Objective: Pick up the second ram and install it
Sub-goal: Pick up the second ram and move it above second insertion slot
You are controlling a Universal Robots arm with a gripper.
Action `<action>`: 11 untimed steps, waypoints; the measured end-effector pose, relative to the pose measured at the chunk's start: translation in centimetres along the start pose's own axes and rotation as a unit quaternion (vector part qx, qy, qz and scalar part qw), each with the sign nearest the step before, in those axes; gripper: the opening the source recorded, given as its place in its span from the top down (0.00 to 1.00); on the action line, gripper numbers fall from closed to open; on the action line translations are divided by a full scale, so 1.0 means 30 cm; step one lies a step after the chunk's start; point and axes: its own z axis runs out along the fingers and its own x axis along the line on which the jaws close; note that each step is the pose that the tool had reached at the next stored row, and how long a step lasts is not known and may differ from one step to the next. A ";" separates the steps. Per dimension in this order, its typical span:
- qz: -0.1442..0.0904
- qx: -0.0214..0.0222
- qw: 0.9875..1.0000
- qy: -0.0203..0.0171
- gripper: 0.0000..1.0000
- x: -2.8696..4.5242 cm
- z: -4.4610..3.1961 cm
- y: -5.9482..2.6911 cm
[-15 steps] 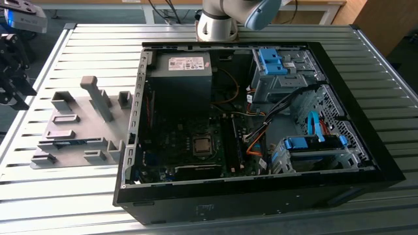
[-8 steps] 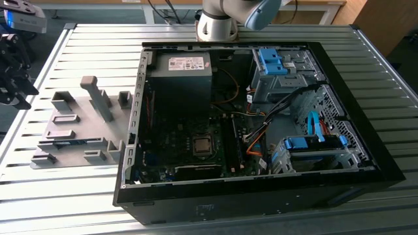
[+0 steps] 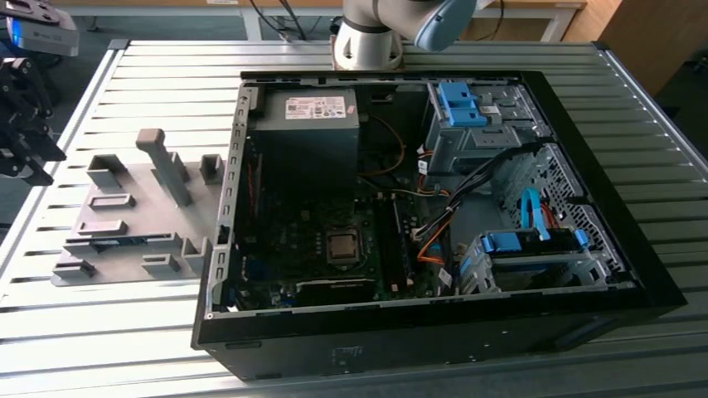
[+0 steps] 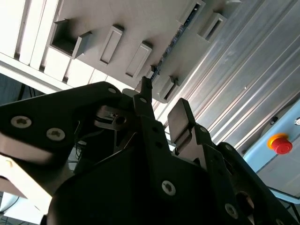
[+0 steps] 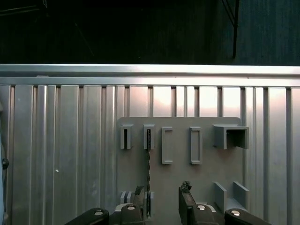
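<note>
Over the holder [image 5: 206, 140], my gripper [image 5: 161, 187] hangs, fingers [image 5: 185, 199] spread, empty.
Ram [image 5: 148, 173] stands on edge in a holder slot, at nine o'clock from the case [image 3: 387, 348] in the exterior view.

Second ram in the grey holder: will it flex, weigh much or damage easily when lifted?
Probably stiff: the second ram stands straight on edge in its grey holder. Likely light, since it looks very thin edge-on. Possibly fragile: small components seem to line its exposed side.

Matte black pincer [image 4: 162, 101], silver screws [image 4: 168, 187]
</note>
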 end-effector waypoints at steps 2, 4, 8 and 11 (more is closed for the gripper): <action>0.000 0.000 1.000 -0.003 0.58 0.000 0.001 0.000; 0.000 0.000 1.000 -0.016 0.58 0.000 0.003 0.001; 0.000 0.004 1.000 -0.021 0.58 0.001 0.016 0.001; 0.000 0.007 1.000 -0.021 0.58 0.001 0.030 0.001</action>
